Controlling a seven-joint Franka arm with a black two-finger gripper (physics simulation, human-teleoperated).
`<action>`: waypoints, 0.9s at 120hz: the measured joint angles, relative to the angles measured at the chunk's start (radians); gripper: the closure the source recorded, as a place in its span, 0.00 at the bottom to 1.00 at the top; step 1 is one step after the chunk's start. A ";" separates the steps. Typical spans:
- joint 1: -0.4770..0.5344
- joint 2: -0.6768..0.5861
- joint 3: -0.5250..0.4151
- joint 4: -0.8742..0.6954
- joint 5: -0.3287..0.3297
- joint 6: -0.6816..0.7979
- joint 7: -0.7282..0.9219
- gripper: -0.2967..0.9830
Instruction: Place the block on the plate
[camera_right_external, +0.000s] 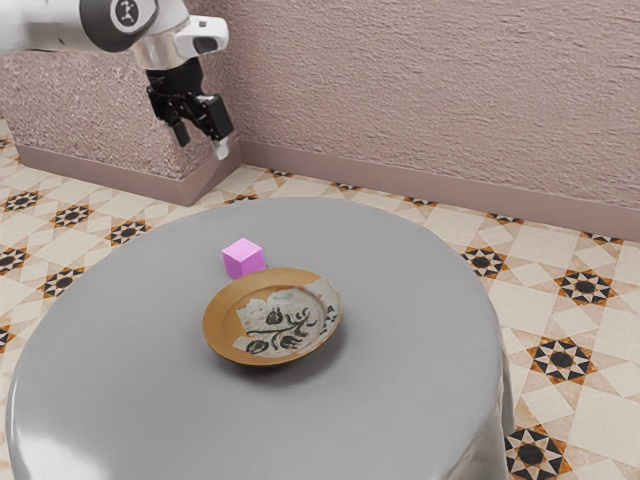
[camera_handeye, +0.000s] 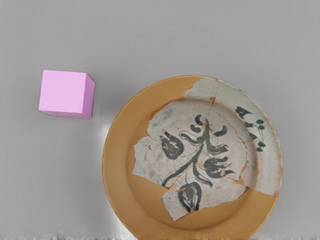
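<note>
Pinkish, rough-textured wall (camera_right_external: 430, 90) forms the background in the exterior view, with a smoother, darker skirting (camera_right_external: 420, 184) along its foot; a corner projects toward the exterior view's left. Patterned floor (camera_right_external: 592, 400) noted: cream tiles bearing star figures in black and orange-brown.

Worktop (camera_right_external: 400, 400): round, smooth, plain grey, with a covering that hangs down past the edge at the exterior view's right. A bright patch of reflected light is recorded at the exterior view's lower left.

Robot arm (camera_right_external: 60, 28): white links, entering from the exterior view's upper left, with a dark round joint cap bearing a light emblem. The black gripper (camera_right_external: 202, 148) at its end is raised clear of the worktop, pointing downward, well apart from the items on it.

Plate (camera_right_external: 222, 322): lying face up on the worktop. Ochre body, with an inlaid area of pale, cracked fragments painted with dark flowers, stems and leaves. Small green dots are present on the pale part of the rim. Nothing rests on it.

Jaws: released, standing apart, nothing grasped between them.

Block (camera_handeye: 63, 92): pink cube, sitting flat on the worktop, outside the plate and near the ochre part of its rim. In the wrist view a strip of bare grey separates the two; they do not touch.
</note>
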 joint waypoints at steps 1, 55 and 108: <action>0.000 0.000 0.000 0.000 0.000 0.000 0.000 0.23; 0.006 0.132 0.006 0.039 0.016 0.000 0.004 0.23; 0.099 0.388 0.031 0.076 -0.004 0.210 0.153 0.23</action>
